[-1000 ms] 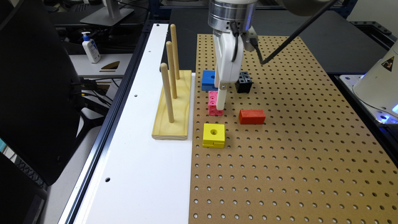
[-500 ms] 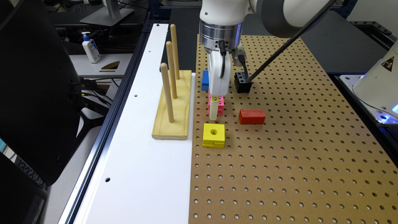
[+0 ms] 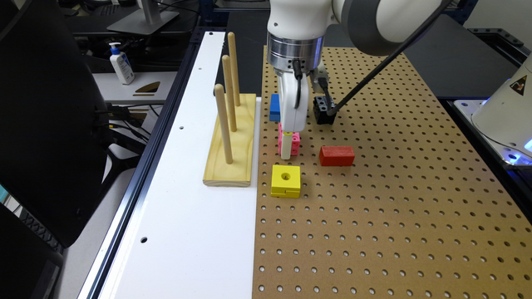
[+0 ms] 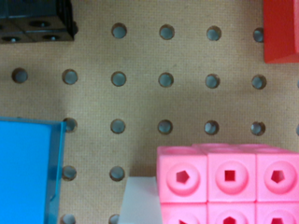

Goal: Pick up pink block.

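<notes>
On the pegboard table (image 3: 374,216), just beyond the yellow block (image 3: 285,180), the pink block (image 3: 294,143) sits unlifted. The gripper (image 3: 286,151) is down beside it, one finger (image 4: 140,200) touching its side; whether the jaws have closed I cannot tell, so the lift remains.

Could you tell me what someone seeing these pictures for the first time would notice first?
Probably the big white robot arm reaching down over the pegboard, its hand low at the pink block. Bright blocks ring that spot: a yellow one nearer the camera, a red one to the exterior view's right. A wooden peg stand sits on the white strip.
</notes>
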